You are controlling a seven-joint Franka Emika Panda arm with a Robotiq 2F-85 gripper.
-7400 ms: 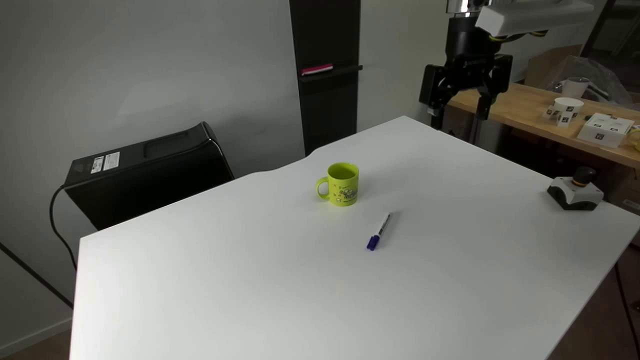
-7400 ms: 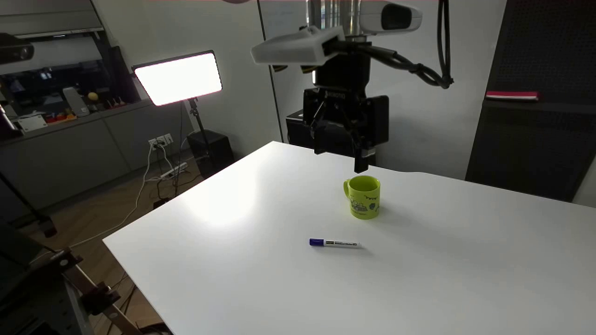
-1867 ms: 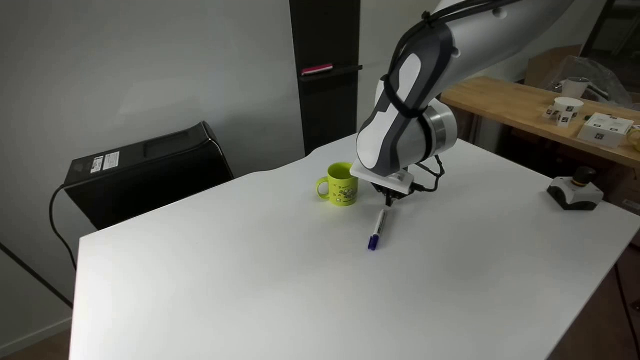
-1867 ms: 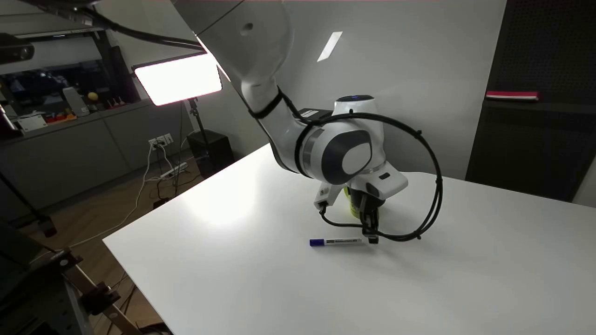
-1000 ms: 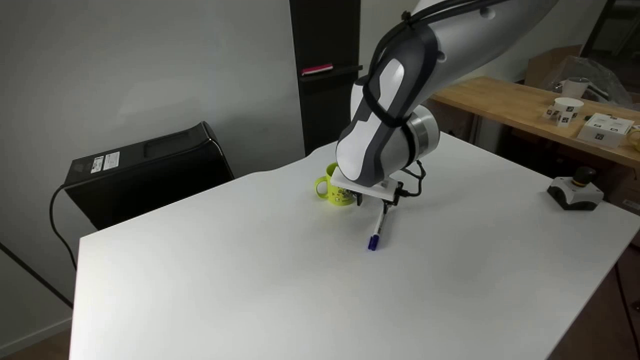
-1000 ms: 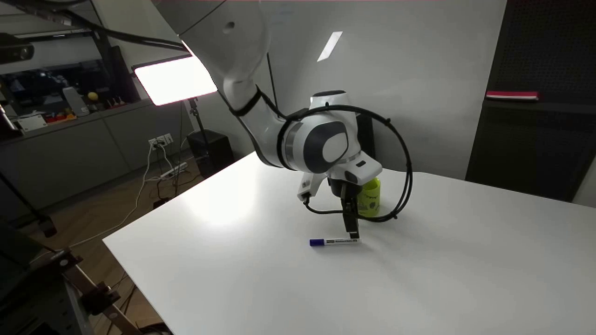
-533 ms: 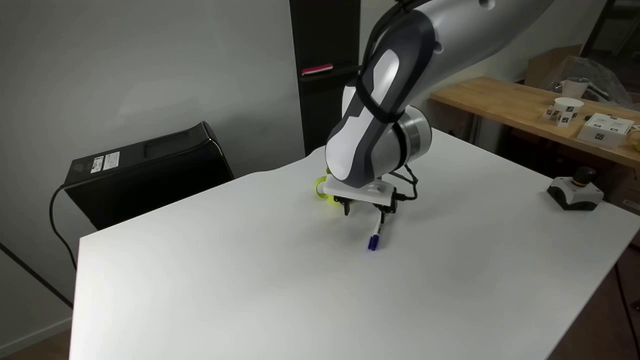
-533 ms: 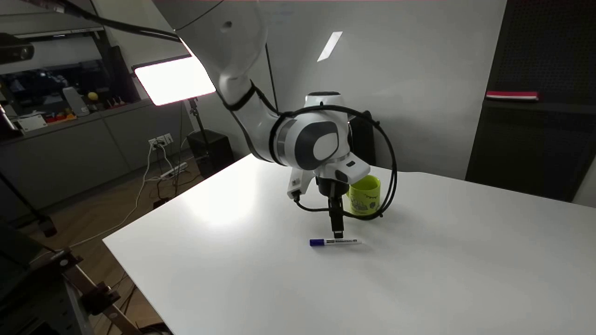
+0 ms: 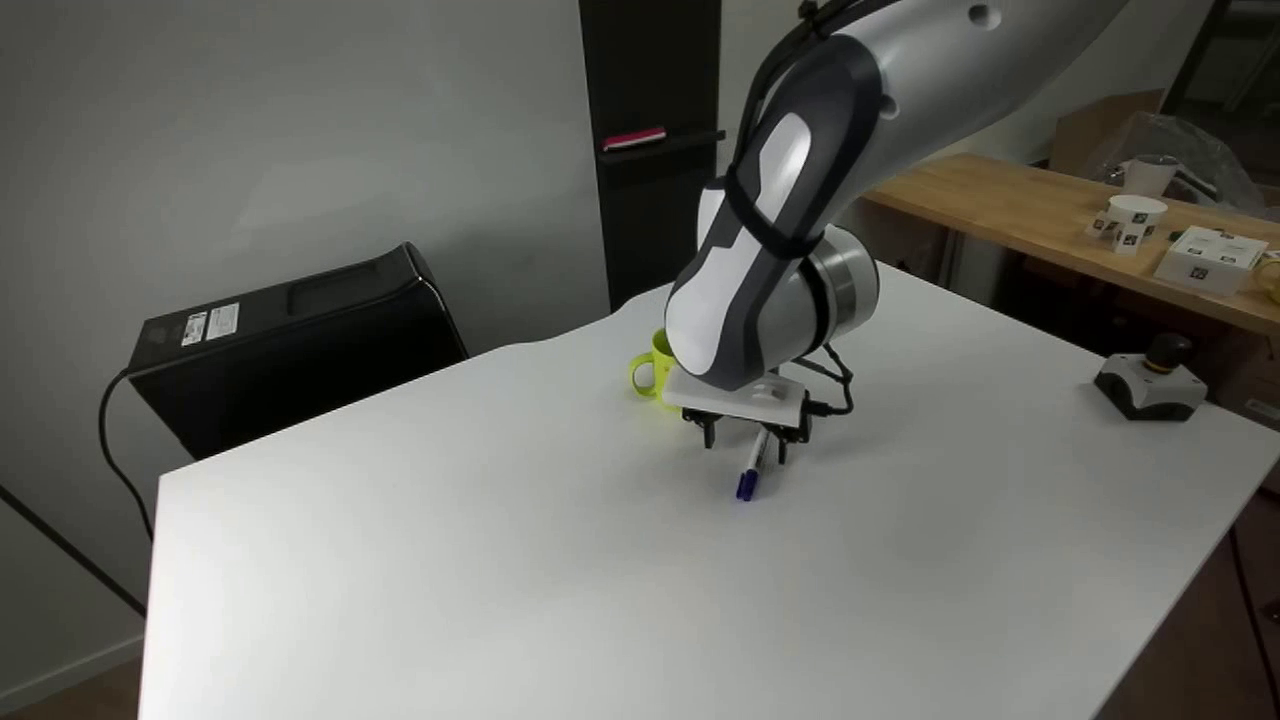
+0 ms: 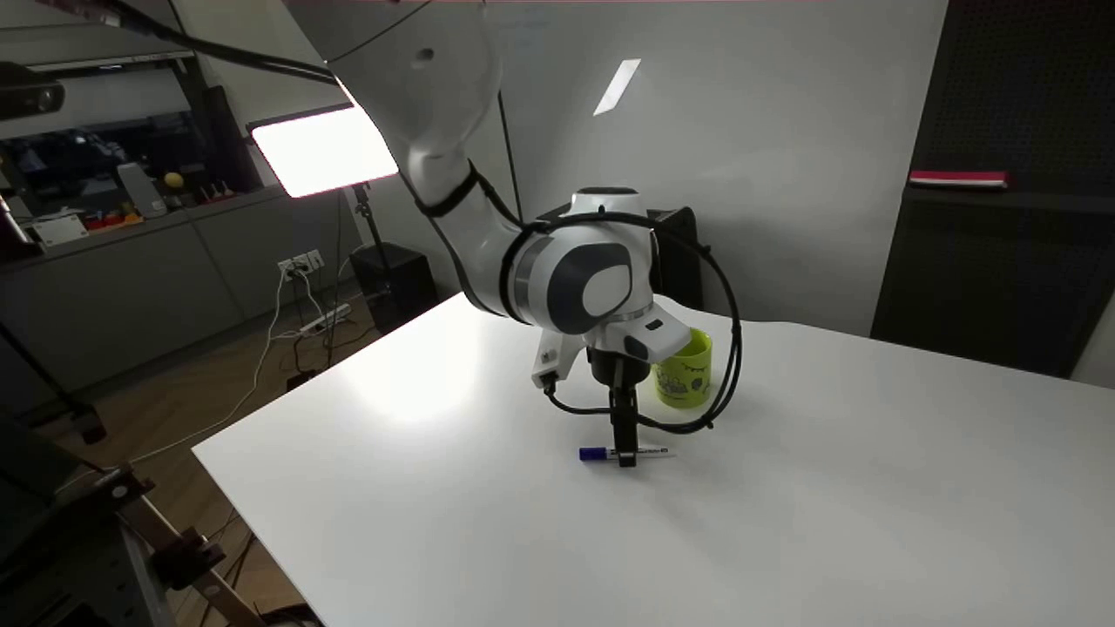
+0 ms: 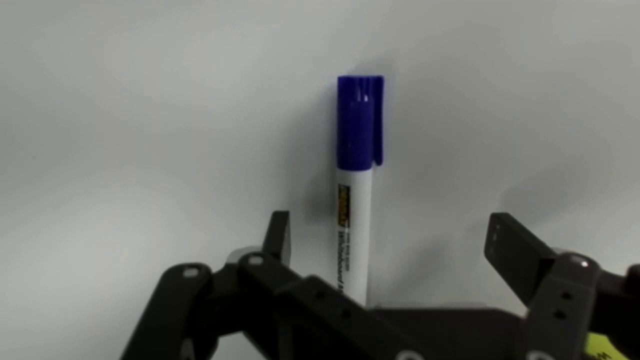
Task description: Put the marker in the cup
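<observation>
A: Where's the marker (image 11: 354,200)?
B: Flat on the tabletop (image 9: 450,560), near the cup (image 10: 684,374) but apart from it. Blue cap (image 11: 354,125) on the end farther from the cup.
A: End effector (image 11: 390,235)?
B: Fingers (image 11: 515,255) spread wide, one either side of the marker, nothing gripped. Marker's closer to the finger away from the cup.
A: Cup?
B: Upright, partly hidden by the arm (image 10: 588,287) in both exterior views.

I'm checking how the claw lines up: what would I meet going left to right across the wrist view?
One claw fingertip → marker → the other claw fingertip → a sliver of yellow-green cup.
</observation>
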